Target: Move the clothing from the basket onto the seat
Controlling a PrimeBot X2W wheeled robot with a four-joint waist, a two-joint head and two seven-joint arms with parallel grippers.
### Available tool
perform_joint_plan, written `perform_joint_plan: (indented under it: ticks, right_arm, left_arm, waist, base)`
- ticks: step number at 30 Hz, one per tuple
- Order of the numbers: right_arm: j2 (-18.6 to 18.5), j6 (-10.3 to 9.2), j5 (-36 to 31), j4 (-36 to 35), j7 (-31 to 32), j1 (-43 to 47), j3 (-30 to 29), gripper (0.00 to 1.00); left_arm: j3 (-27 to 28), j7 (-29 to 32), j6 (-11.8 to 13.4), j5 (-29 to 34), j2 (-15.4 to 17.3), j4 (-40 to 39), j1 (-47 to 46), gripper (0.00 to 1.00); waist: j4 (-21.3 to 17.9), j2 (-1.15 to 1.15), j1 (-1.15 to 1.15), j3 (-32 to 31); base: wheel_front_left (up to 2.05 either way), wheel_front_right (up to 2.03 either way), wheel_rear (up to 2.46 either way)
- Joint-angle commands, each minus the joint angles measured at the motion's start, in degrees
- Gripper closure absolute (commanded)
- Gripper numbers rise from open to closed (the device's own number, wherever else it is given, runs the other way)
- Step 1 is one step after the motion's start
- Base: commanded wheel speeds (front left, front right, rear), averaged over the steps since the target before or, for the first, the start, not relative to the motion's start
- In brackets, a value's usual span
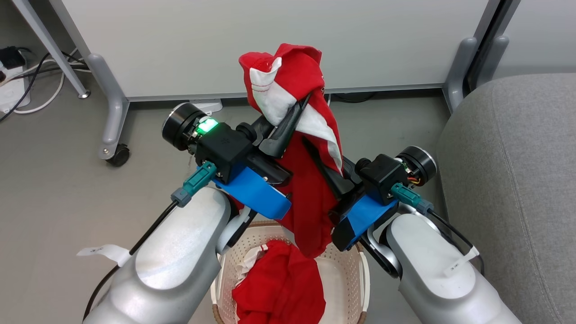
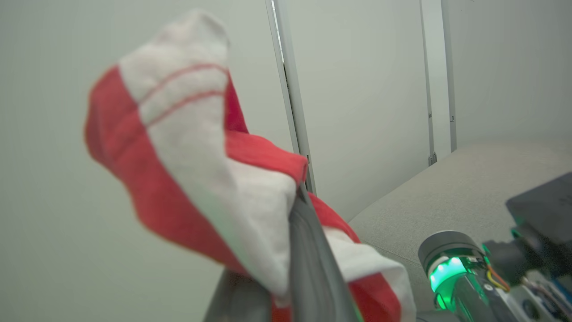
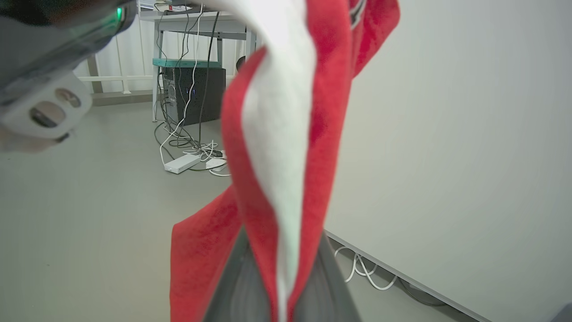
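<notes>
Sheathed in smooth silver-grey forearm shells, each tagged with a white paper label and trailing a black cable into a teal plug, then blue brackets, black wrist blocks with round silver-rimmed ends, green light at left, and long dark fingers.

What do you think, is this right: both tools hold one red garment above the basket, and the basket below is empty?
The basket is not empty: the head view shows a second red garment lying in it. The rest holds: the left tool and right tool both grip the raised garment above the basket.
</notes>
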Motion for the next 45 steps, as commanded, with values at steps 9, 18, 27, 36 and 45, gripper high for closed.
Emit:
perform_joint_plan:
  ticks: [9, 18, 27, 36, 45]
  right_arm:
    - [-0.14, 0.03, -0.65, -1.32, -0.2, 0.48, -2.68, 1.0]
    - [-0.14, 0.03, -3.58, -3.43, -0.2, 2.65, -8.77, 1.0]
    - [-0.6, 0.03, -6.6, -6.48, -0.21, 6.01, -17.06, 1.0]
    - [-0.48, 0.03, -7.52, -10.39, -0.21, 9.93, -22.25, 1.0]
    - [-0.14, 0.03, -7.6, -13.65, -0.21, 15.1, -26.92, 1.0]
  left_arm:
    - [0.84, -0.16, -0.02, 1.08, 0.21, 0.3, 0.28, 0.0]
    - [1.23, -0.16, -0.02, 1.98, 0.77, -1.36, 1.67, 0.0]
    - [-0.1, -0.16, -0.02, 2.65, 1.97, -3.5, 3.56, 0.0]
    - [-1.81, -0.15, -0.02, 2.81, 3.5, -4.13, 4.21, 0.0]
    - [-3.35, -0.16, -0.02, 2.51, 4.0, -4.18, 3.14, 0.0]
  waist:
    - [-0.18, 0.0, 0.0, 0.55]
    - [-3.03, 0.0, 0.0, 2.11]
    - [-10.02, 0.0, 0.0, 4.56]
    - [-18.01, 0.0, 0.0, 6.48]
    - [-24.64, 0.0, 0.0, 7.39]
  base:
    - [0.0, 0.0, 0.0]
    - [0.0, 0.0, 0.0]
    - [0.0, 0.0, 0.0]
    - [0.0, 0.0, 0.0]
    - [0.0, 0.0, 0.0]
